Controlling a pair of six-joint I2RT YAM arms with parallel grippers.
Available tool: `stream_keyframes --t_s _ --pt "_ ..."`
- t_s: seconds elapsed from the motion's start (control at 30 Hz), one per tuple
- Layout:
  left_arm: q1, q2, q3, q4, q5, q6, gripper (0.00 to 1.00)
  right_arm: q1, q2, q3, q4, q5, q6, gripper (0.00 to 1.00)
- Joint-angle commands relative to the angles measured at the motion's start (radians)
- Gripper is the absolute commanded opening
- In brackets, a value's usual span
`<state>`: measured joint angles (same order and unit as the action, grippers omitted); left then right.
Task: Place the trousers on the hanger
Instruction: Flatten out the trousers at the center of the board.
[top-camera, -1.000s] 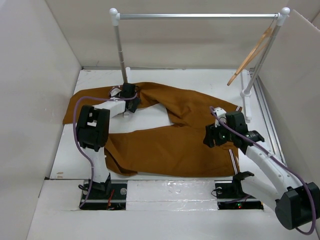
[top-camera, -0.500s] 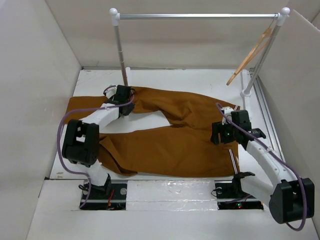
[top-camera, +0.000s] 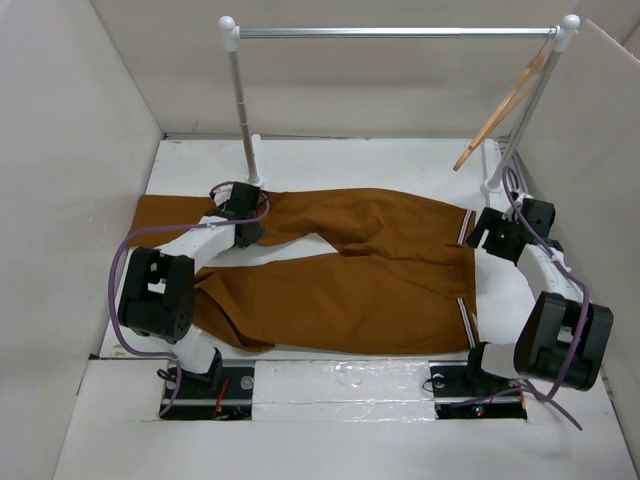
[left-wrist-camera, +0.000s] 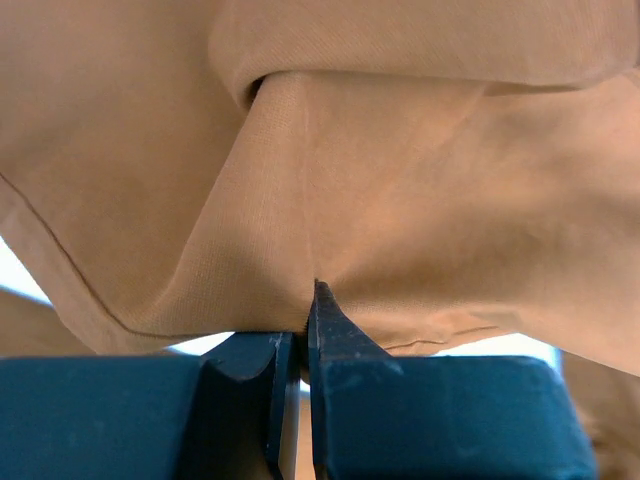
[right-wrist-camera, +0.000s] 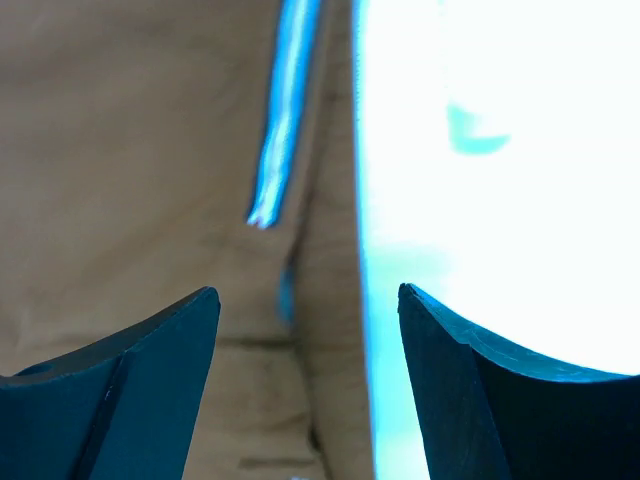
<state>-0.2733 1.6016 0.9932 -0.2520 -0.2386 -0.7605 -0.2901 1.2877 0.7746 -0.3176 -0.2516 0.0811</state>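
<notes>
The trousers (top-camera: 380, 270) lie flat on the table (top-camera: 350, 155), their long axis running left to right, with the legs toward my left arm and the waistband (top-camera: 466, 300) toward my right. My left gripper (left-wrist-camera: 303, 312) is pinched tight on a fold of the far leg. My right gripper (right-wrist-camera: 308, 300) hovers over the waistband's far corner, fingers apart, holding nothing. The hanger (top-camera: 497, 112) hangs on the rail (top-camera: 400, 33), beyond and above that corner, so my right arm is the nearer one.
</notes>
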Motion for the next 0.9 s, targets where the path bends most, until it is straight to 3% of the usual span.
stream_keyframes --t_s 0.0,0.13,0.3,0.33,0.47,0.63,0.67,0.7,0.87 --pt "0.002 -0.006 -0.05 -0.035 -0.007 0.067 0.0 -0.037 0.097 0.022 0.181 -0.014 0.058 0.78" --pt "0.002 -0.019 -0.065 -0.007 0.013 0.081 0.0 -0.037 0.234 0.038 0.227 -0.002 0.081 0.78" --pt "0.002 -0.019 -0.053 0.0 0.001 0.104 0.0 -0.037 0.291 -0.017 0.293 -0.075 0.123 0.74" --pt "0.002 -0.017 -0.051 0.003 0.001 0.108 0.0 -0.037 0.291 -0.027 0.298 -0.087 0.135 0.7" --pt "0.002 -0.02 -0.045 0.011 0.007 0.116 0.0 -0.047 0.317 -0.052 0.348 -0.141 0.164 0.32" --pt "0.002 -0.023 -0.048 0.019 0.012 0.121 0.0 -0.057 0.331 -0.061 0.384 -0.19 0.184 0.23" --pt "0.002 -0.023 -0.048 0.02 0.013 0.122 0.0 -0.057 0.329 -0.06 0.384 -0.195 0.18 0.05" --pt "0.002 -0.023 -0.048 0.02 0.019 0.122 0.0 -0.066 0.328 -0.06 0.379 -0.202 0.177 0.0" --pt "0.002 -0.035 -0.059 0.033 0.042 0.125 0.0 -0.155 0.257 -0.072 0.368 -0.236 0.167 0.0"
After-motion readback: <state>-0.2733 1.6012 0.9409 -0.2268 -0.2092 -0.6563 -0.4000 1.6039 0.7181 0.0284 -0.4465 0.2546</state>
